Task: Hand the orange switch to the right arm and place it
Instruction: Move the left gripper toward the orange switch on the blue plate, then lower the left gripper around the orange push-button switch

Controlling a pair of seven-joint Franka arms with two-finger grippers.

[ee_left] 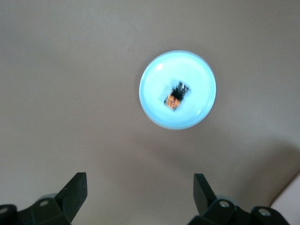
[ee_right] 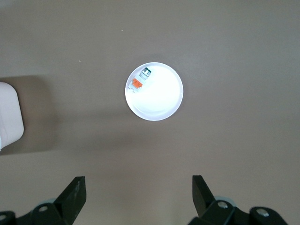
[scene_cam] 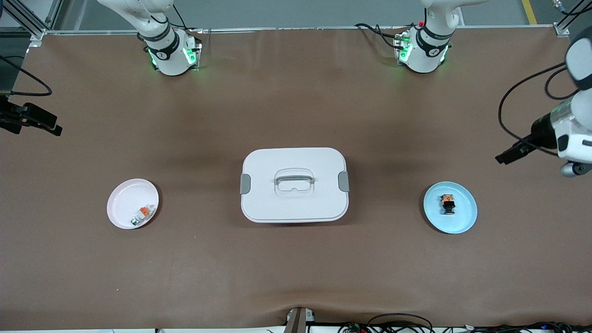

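Both arms (scene_cam: 159,44) are glossy white with rounded shells and black bands at the joints; each band near the base bears a small white mark. Green lights glow at the two bases, and black cables run from them. The left arm (scene_cam: 428,44) has a red dot beside its base. The left tool (ee_left: 140,201) is matte black: two wedge-shaped fingers (ee_left: 77,190) set wide apart, with round screws just below them on the black body. The right tool (ee_right: 139,200) looks the same, its fingers (ee_right: 75,192) equally spread. A looping black cable hangs by the left wrist's white-and-grey housing (scene_cam: 571,134).
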